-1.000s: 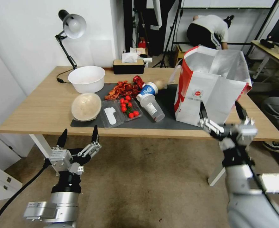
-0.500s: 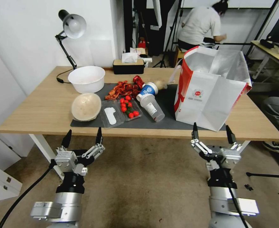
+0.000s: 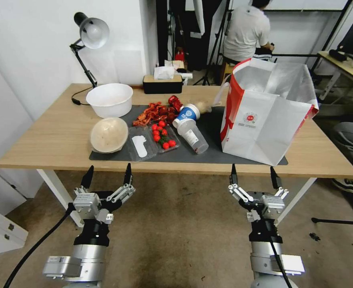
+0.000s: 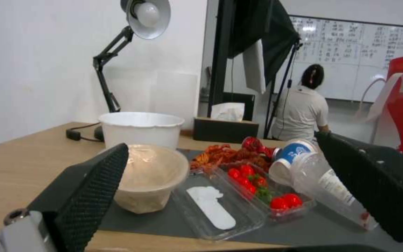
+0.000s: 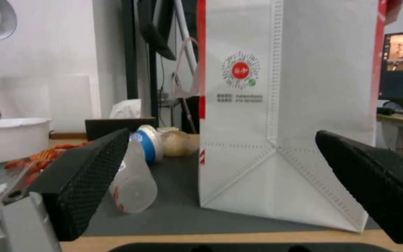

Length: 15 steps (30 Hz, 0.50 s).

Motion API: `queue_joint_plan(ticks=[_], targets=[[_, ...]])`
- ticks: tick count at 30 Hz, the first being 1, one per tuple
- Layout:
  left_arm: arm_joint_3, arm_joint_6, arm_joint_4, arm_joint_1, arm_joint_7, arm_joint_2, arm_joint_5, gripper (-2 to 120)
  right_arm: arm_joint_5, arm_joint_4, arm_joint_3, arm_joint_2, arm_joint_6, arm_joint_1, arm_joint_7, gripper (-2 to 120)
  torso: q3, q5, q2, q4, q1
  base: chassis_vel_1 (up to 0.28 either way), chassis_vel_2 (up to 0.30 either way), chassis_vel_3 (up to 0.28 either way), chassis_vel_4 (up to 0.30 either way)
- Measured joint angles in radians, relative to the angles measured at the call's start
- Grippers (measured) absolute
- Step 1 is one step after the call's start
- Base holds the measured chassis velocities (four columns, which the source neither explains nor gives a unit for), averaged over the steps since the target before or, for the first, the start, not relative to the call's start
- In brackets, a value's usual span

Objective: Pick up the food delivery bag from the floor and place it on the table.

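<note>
With the food delivery bag (image 3: 266,116) upright on the tabletop (image 3: 48,140) at two o'clock, I log both claws, right claw (image 3: 253,178) and left claw (image 3: 106,176), wide, empty; risk: bag toppling if nudged.

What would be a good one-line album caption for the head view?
Food delivery bag stands upright on the table while the open left gripper and right gripper hang below its front edge.
</note>
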<state>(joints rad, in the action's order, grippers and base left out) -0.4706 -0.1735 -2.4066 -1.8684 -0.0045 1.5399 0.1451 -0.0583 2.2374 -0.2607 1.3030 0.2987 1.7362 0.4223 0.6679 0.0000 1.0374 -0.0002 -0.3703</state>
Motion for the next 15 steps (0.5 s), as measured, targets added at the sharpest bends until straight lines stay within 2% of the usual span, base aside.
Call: queue_joint_plan(ticks=[15], targets=[[0.005, -0.003, 0.063, 0.020, -0.011, -0.012, 0.011, 100, -0.016, -0.072, 0.018, 0.013, 0.011, -0.013, -0.011, 100, 0.000, 0.0001, 0.000, 0.0001, 0.000, 0.000, 0.000, 0.000, 0.000]])
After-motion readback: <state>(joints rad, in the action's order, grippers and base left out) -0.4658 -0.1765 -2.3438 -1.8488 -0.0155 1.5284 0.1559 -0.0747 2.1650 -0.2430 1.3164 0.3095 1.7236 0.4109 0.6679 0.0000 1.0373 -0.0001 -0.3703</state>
